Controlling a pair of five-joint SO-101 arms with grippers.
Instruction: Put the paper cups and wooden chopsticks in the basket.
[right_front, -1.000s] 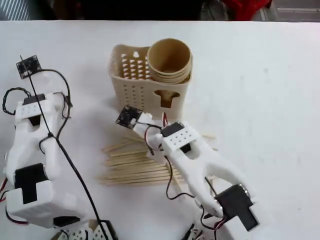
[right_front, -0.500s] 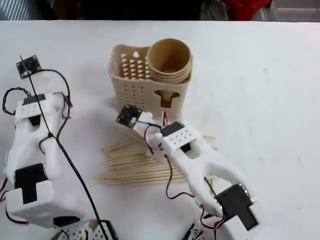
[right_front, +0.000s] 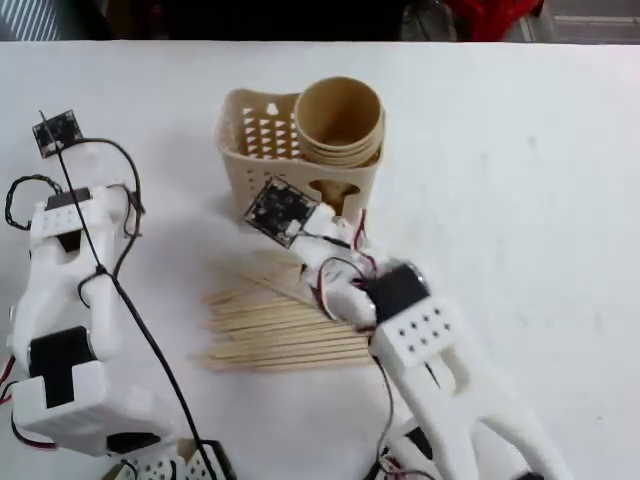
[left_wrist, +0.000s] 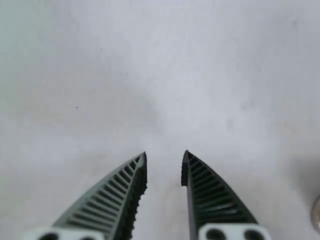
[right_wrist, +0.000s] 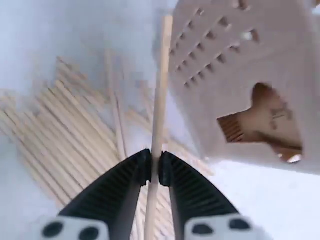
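Observation:
The cream perforated basket (right_front: 262, 160) stands at the back middle of the table, with stacked brown paper cups (right_front: 338, 120) inside it. Wooden chopsticks (right_front: 275, 335) lie in a loose pile in front of it. In the right wrist view my right gripper (right_wrist: 154, 167) is shut on a single chopstick (right_wrist: 161, 100), held above the pile (right_wrist: 65, 135) and close beside the basket wall (right_wrist: 235, 65). The right arm (right_front: 410, 325) hangs over the pile's right end. My left gripper (left_wrist: 164, 160) is open over bare table, with nothing between its fingers.
The left arm (right_front: 65, 300) with its black cables (right_front: 130, 300) occupies the table's left side. White tabletop (right_front: 520, 180) stretches free to the right of the basket and behind it.
The right arm has risen and swung toward the basket, lifting one chopstick off the pile. The left arm has not moved.

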